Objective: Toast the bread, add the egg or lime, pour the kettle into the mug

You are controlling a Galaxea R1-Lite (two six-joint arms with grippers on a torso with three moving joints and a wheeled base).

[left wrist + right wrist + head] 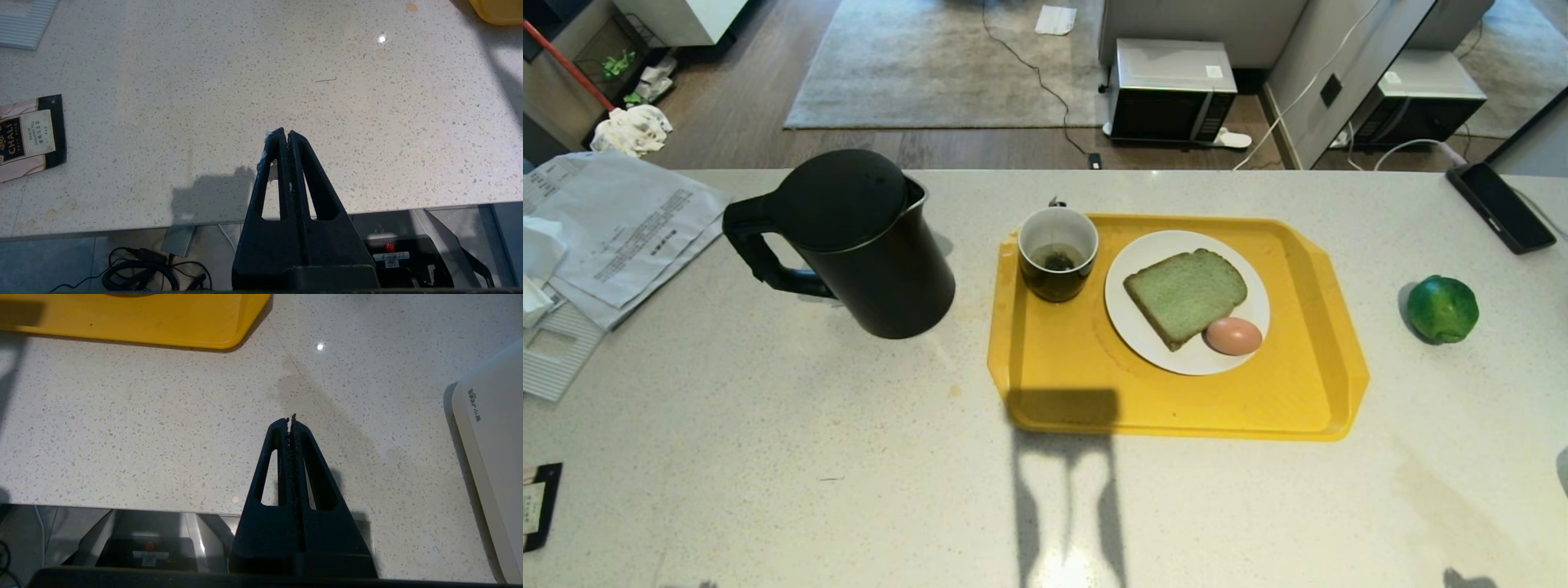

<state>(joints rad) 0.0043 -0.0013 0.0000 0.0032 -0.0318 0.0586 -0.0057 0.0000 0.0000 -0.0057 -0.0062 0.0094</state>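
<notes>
Yellow plastic frames most of what matters: on the tray (pixel 1290 392) we find a white plate (pixel 1168 353) carrying the bread (pixel 1184 296) with the egg (pixel 1233 336) just beside its near corner, and the mug (pixel 1058 253) standing at the tray's far left corner with a tea bag and dark liquid inside. We see the kettle (pixel 854 241) upright on the counter (pixel 768 457) left of the tray, lid on, and the lime (pixel 1442 308) alone on the counter well to the right. We judge the task to be all but finished: bread plated, egg added, mug apparently filled. We see the left gripper (pixel 286 134) pressed closed and empty above bare counter near its front edge, and the right gripper (pixel 291 421) likewise closed on nothing, near the tray's near right corner.
</notes>
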